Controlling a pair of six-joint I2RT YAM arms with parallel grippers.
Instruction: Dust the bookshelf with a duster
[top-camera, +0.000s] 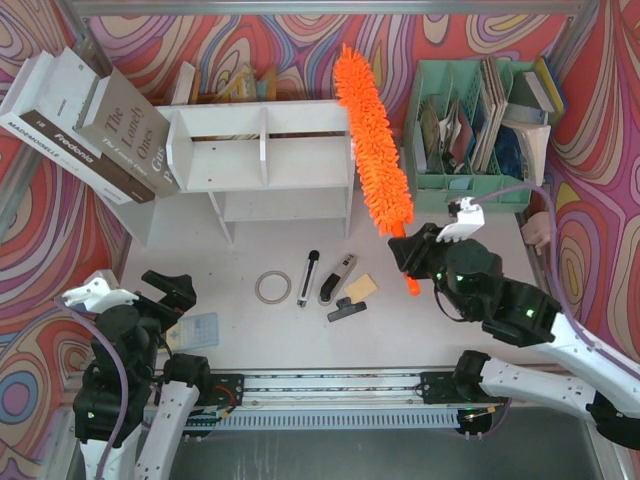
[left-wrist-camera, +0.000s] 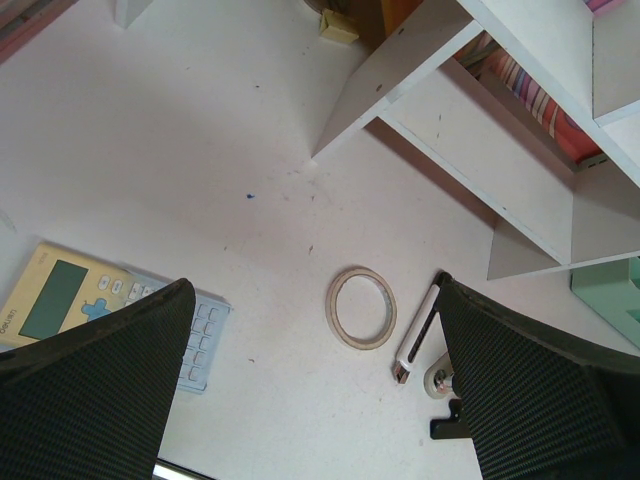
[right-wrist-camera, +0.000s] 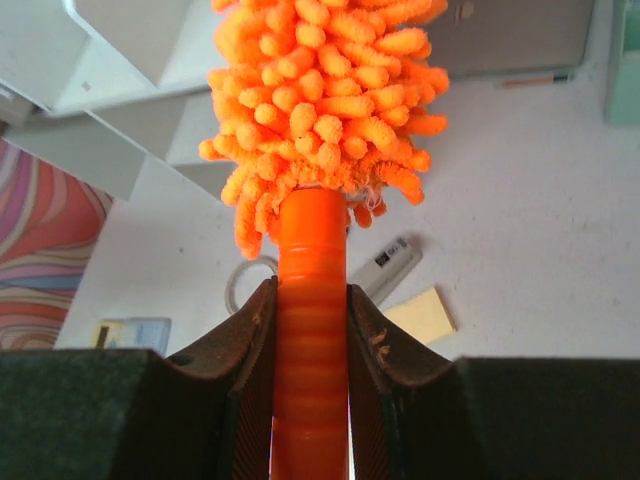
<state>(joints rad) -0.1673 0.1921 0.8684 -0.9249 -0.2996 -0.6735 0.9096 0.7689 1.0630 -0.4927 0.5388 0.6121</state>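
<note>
Clamps right fingers (right-wrist-camera: 250, 350) on the duster (top-camera: 372, 140) handle, arm angled far-left toward the bookshelf's (top-camera: 300, 165) right end; holds left fingers (left-wrist-camera: 100, 390) wide apart over the counter (top-camera: 260, 335).

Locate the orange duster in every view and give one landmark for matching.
Top external: duster right of centre, slanting past the right end of the bookshelf, handle in the right gripper.
Left wrist: not in view.
Right wrist: centre, handle clamped in the jaws, fluff above.
Shared landmark: the white bookshelf, in all three views.
</note>
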